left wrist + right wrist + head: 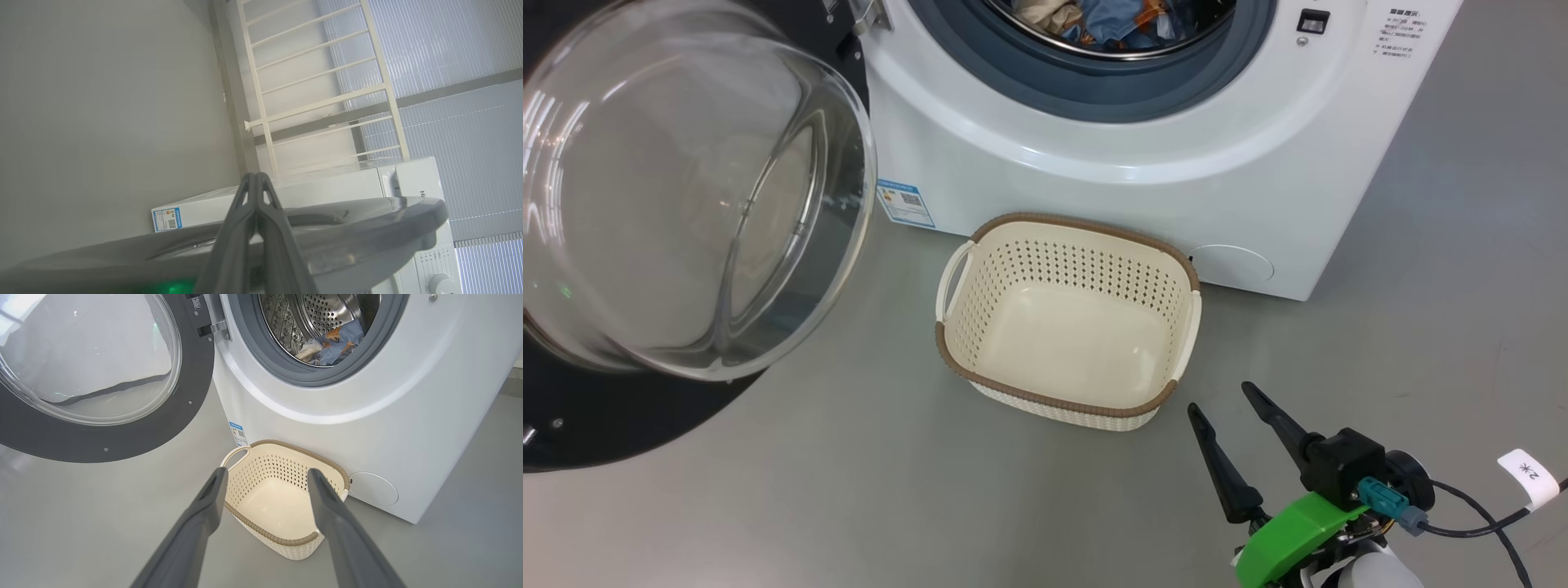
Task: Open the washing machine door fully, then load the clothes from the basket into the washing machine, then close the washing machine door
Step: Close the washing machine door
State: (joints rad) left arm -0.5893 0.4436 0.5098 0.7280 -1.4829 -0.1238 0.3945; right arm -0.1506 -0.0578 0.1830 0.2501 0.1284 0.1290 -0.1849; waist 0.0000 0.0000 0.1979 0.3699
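We find the clothes lying inside the washing machine, light-blue folds with orange scraps low in its perforated steel drum, so we judge the loading done. The basket stands on the grey floor just before the machine, at 6 o'clock from the opening. It holds nothing; its cream bottom is bare.

The washing machine door hangs swung wide at 9 o'clock from the basket, its glass bowl bulging toward us. That leaves the opening free, and closing the door is what we judge remains.

The right gripper hangs at 5 o'clock from the basket, fingers spread wide with nothing between them, probably parked clear of the door's swing. The left gripper has its fingers pressed together, empty, above the door's dark rim. We cannot tell whether they touch it. Closed tips would suit a push.
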